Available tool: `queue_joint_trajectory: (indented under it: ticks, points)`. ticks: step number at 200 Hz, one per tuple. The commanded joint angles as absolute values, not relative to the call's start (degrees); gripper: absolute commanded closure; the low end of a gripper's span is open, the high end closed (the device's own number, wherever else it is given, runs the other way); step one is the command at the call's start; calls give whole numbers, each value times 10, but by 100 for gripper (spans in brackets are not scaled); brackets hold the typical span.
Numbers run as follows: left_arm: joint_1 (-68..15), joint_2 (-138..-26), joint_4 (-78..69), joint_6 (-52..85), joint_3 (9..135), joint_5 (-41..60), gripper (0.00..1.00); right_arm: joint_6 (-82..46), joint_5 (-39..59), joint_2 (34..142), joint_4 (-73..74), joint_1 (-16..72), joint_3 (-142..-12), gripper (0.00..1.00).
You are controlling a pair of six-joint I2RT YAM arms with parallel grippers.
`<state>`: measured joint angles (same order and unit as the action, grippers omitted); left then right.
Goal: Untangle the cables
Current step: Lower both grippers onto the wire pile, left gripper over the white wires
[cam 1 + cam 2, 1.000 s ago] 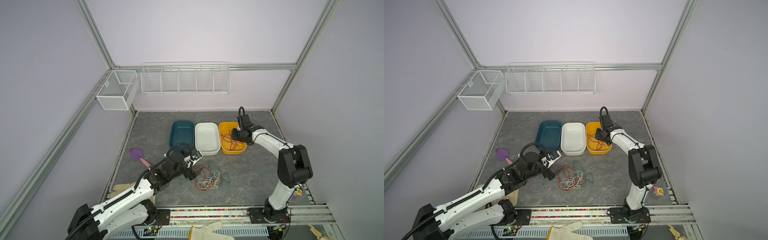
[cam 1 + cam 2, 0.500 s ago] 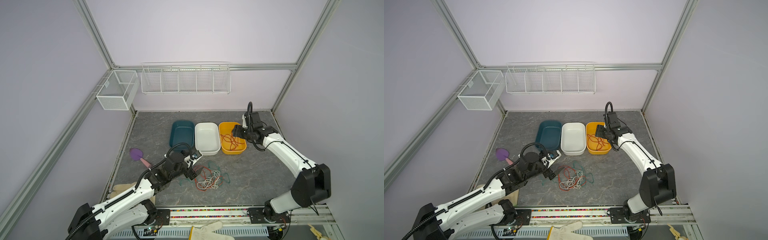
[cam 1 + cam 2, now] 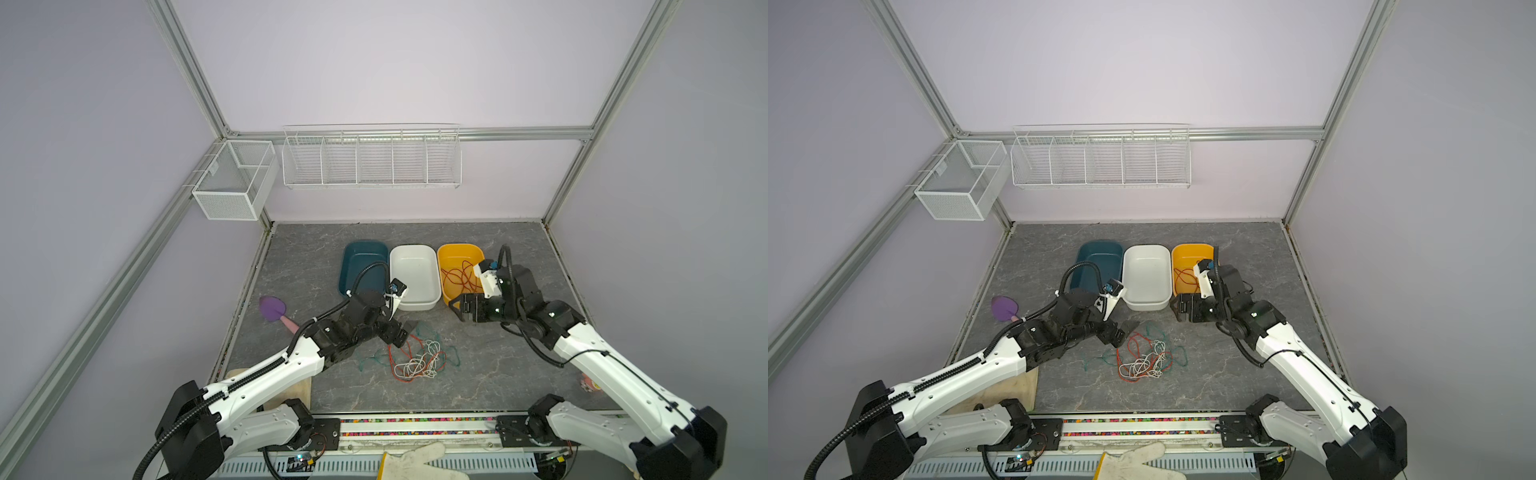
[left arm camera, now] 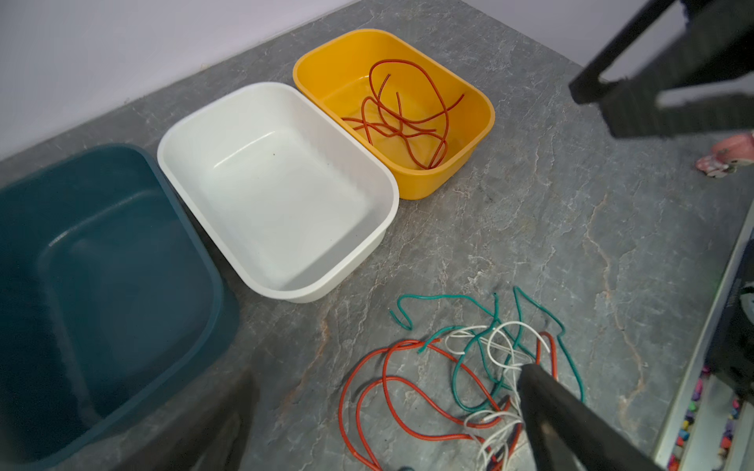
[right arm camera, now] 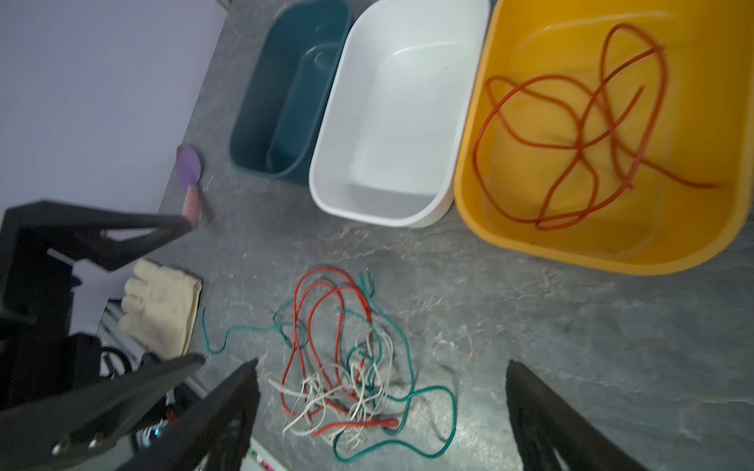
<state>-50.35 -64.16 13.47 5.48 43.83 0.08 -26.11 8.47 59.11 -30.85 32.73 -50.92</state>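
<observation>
Your left end effector (image 3: 405, 333) is the nearer one: its jaws stand open well above the worktop, short of the tangled cables (image 3: 415, 359), which lie on the worktop (image 3: 498, 374) in front of the white bin (image 3: 419, 306). In the left wrist view one finger (image 4: 571, 420) overlaps the white strands, though without contact. Your right end effector (image 3: 457, 309), also open and empty, hovers by the yellow bin (image 3: 457, 249), where one red-orange cable (image 3: 459, 278) already lies. The tangle sits apart from it, towards the left arm.
</observation>
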Motion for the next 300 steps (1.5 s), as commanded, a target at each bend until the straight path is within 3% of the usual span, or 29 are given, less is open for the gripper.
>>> queue_joint_trajectory:
  ticks: [1,59,109,145,205,274,300]
  points:
    - [-510,-608,120,191,395,8,1,-262,99,548,-293,364,-464,5]
    - [-607,-550,87,293,310,-85,0,-286,60,473,-278,435,-360,5]
    - [-712,-593,68,336,292,-167,0,-339,72,483,-229,460,-306,13]
    - [-740,-626,50,367,277,-176,1,-345,65,498,-204,475,-289,17]
    - [-742,-639,24,374,256,-164,14,-345,50,514,-187,484,-275,19]
    - [-742,-673,2,359,259,-134,36,-346,42,541,-170,494,-272,19]
    - [-742,-683,1,355,259,-131,38,-346,36,541,-171,496,-272,19]
